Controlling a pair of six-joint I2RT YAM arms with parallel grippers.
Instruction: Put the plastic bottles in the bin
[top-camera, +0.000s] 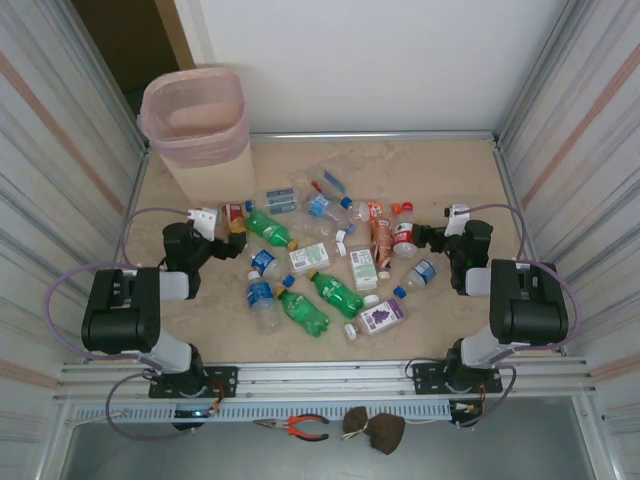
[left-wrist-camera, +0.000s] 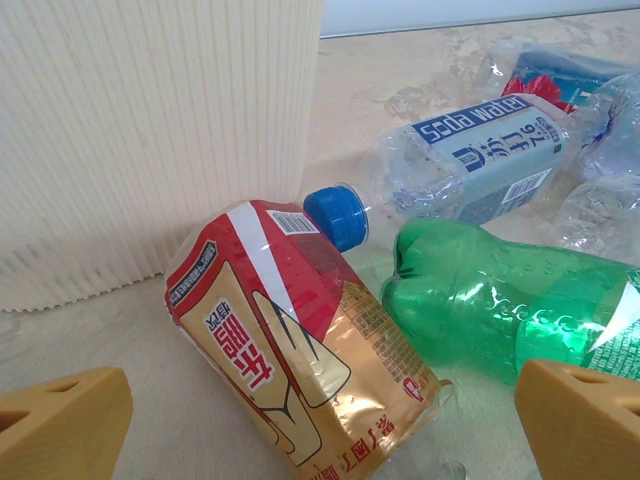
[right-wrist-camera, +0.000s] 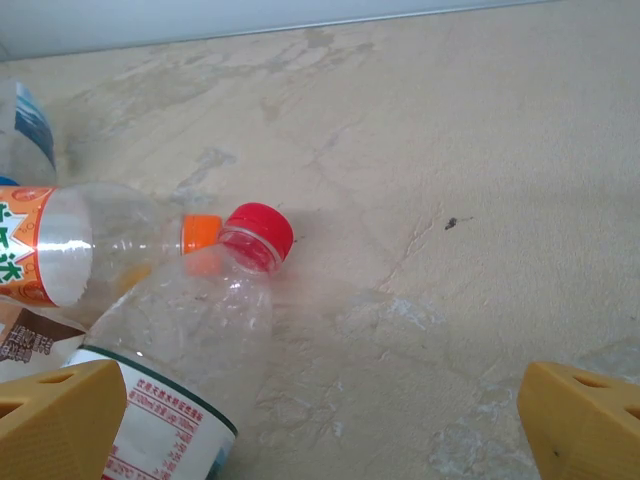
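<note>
The red-and-gold labelled bottle (left-wrist-camera: 300, 330) lies on its side just beside the bin (left-wrist-camera: 150, 130), towards the table's (top-camera: 450, 170) far-left corner, its long axis slanting between the wide-spread fingers of the left gripper (left-wrist-camera: 320, 420), clearly the nearer arm.

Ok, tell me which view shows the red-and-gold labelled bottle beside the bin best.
The left wrist view: the red-and-gold labelled bottle lies close up on its side, its label and barcode clear, next to the bin. In the top external view the bottle is a small red patch by the bin's base.
</note>
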